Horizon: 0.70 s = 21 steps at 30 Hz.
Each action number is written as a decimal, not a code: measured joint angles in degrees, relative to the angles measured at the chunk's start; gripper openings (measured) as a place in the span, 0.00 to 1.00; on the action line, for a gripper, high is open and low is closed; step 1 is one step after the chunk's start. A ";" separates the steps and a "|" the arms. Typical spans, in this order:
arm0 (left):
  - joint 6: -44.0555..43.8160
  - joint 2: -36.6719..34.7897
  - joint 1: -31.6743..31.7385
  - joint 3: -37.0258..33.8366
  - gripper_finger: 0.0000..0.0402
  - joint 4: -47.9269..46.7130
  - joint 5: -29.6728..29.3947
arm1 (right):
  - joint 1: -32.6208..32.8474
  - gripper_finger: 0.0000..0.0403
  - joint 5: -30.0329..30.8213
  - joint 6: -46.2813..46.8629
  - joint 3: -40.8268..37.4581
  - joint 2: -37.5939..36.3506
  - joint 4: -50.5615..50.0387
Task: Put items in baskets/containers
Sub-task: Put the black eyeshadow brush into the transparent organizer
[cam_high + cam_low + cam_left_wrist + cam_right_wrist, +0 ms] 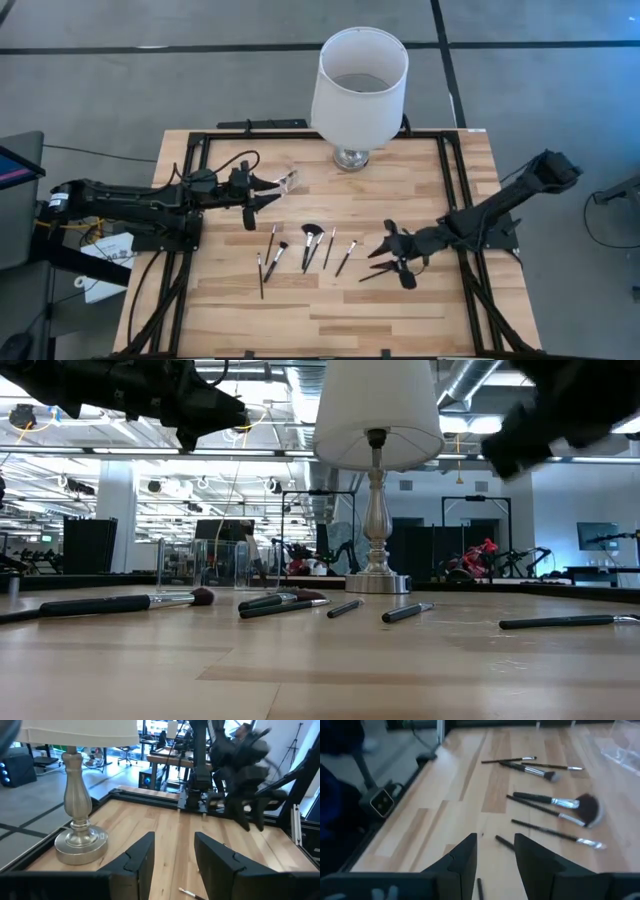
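Right end effector (385, 252), fingers spread and empty, hovers above the wooden bench (420, 320). The thin dark-handled makeup brushes (310, 246) lie scattered at its 9 o'clock; one lies just beside it. Left end effector (268, 193), fingers spread, has the clear plastic container (287, 181) at its 2 o'clock, just beside its tips.

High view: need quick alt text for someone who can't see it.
Makeup brushes lie scattered mid-table between two open grippers: the left gripper beside a clear plastic container, the right gripper over one brush at the row's right end. A white-shaded lamp stands at the far edge.
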 joint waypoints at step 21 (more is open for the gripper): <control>-0.18 0.00 0.00 0.00 0.34 -0.02 0.00 | 5.48 0.30 0.00 -4.51 -12.26 20.31 23.88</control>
